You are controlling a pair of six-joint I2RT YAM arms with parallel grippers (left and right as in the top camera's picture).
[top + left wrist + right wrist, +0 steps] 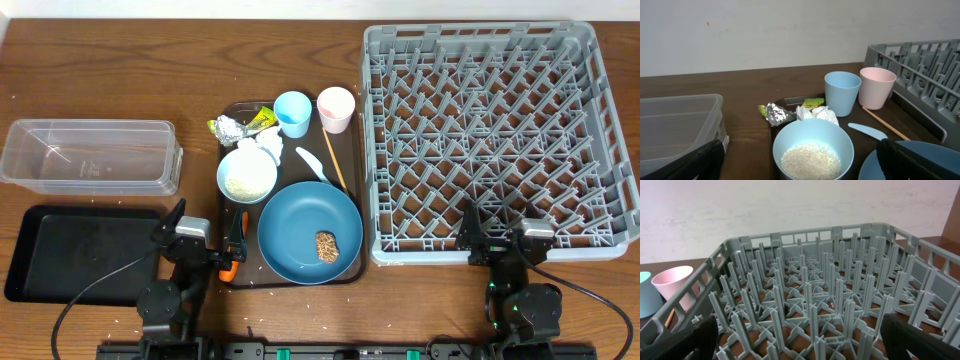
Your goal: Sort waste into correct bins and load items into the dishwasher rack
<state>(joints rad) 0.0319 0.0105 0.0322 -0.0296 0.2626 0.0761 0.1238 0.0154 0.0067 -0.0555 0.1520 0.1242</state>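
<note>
- Starting biggest: the large square grey plastic dishwasher rack (497, 140) stands empty at our right.
- The large round blue plate (295, 215) lies flat left of it; we judge it stiff, slippery: grip the rim.
- A thin wooden chopstick (335, 162), light, points away from us.
- Left tool (208, 228) and right tool (497, 232) gape wide, empty.

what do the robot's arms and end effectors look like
The left arm and right arm are black with rounded joints, each trailing a thin black cable. Each wrist carries a pale grey camera block; the end effector fingers are black too.
</note>
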